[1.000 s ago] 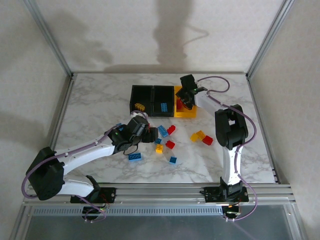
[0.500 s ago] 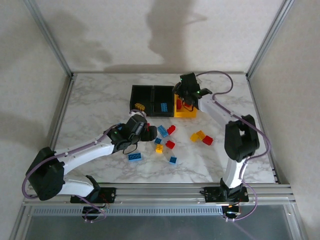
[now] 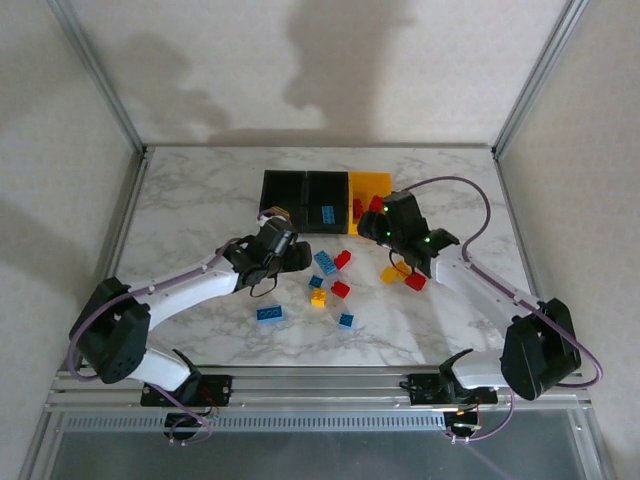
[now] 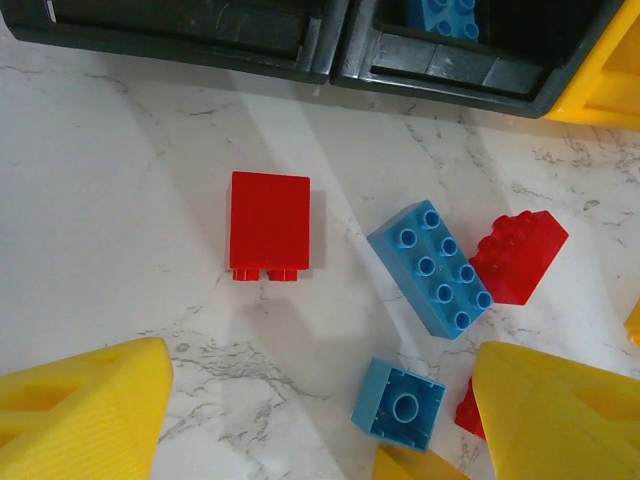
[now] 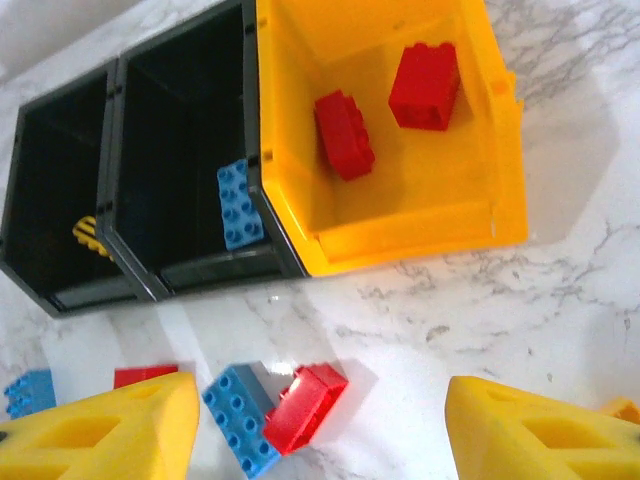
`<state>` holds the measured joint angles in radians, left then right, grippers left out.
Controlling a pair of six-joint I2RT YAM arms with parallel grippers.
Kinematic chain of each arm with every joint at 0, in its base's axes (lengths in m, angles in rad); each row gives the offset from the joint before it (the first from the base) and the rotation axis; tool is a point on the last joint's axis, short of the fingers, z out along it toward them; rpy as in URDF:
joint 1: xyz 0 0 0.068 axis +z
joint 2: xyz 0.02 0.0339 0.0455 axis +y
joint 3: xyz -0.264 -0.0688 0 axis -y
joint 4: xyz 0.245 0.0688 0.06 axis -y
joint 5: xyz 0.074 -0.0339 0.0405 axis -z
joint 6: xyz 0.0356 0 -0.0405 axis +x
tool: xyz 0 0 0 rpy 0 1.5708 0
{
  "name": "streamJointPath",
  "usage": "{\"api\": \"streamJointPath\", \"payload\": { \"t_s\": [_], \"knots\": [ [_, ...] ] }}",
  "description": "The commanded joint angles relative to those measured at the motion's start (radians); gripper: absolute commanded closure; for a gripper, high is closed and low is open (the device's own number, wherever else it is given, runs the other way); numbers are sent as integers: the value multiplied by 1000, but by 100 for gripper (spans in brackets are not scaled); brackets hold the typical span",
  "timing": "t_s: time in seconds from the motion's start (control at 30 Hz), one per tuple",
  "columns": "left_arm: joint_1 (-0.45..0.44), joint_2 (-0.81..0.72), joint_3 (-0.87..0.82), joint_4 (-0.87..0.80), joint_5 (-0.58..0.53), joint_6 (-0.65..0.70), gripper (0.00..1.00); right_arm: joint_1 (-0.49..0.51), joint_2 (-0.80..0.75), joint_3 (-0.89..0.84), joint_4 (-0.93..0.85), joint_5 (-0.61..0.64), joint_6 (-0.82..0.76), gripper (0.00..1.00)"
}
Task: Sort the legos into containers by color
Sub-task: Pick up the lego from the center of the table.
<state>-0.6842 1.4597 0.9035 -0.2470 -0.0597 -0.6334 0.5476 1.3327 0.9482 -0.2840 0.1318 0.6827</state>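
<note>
My left pincer [image 4: 320,405] hung wide and empty over the table [image 4: 120,250], just near of the black bins [image 4: 180,35]. The red brick [image 4: 268,233], which I judged to be next, lay on its side just far of the pincer and a little left of its midline. It was apart from the bins and from the blue brick [image 4: 432,268] on its right. Its long axis ran near to far, in line with my reach, so after a small shift left my fingers would close across its short side. My right pincer [image 5: 320,400] was also wide and empty, near the yellow bin [image 5: 400,235], where two reds [image 5: 345,133] lay. The left pincer was nearer the brick; the right was nearer that bin, at the row's right end.
</note>
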Motion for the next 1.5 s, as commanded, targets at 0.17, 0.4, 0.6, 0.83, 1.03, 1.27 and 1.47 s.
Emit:
{"api": "streamJointPath", "payload": {
  "t_s": [0.17, 0.4, 0.6, 0.83, 1.03, 1.27, 1.47],
  "knots": [
    [8, 0, -5, -32, 0, -56, 22, 84, 66, -13, 50, -58, -96, 36],
    [28, -110, -123, -65, -3, -87, 22, 188, 270, 152, 9, -43, -228, 37],
    [51, -245, -217, -88, -13, -116, 21, 216, 454, 309, -77, -38, -326, 35],
    [66, -273, -237, -86, -12, -114, 21, 217, 560, 394, -137, -37, -394, 36],
    [68, -263, -240, -81, -9, -108, 21, 220, 625, 437, -173, -50, -416, 38],
    [74, -260, -249, -75, 1, -103, 21, 240, 670, 460, -192, -50, -413, 42],
    [75, -257, -252, -67, 4, -100, 21, 251, 689, 464, -197, -50, -411, 46]
  ]
}}
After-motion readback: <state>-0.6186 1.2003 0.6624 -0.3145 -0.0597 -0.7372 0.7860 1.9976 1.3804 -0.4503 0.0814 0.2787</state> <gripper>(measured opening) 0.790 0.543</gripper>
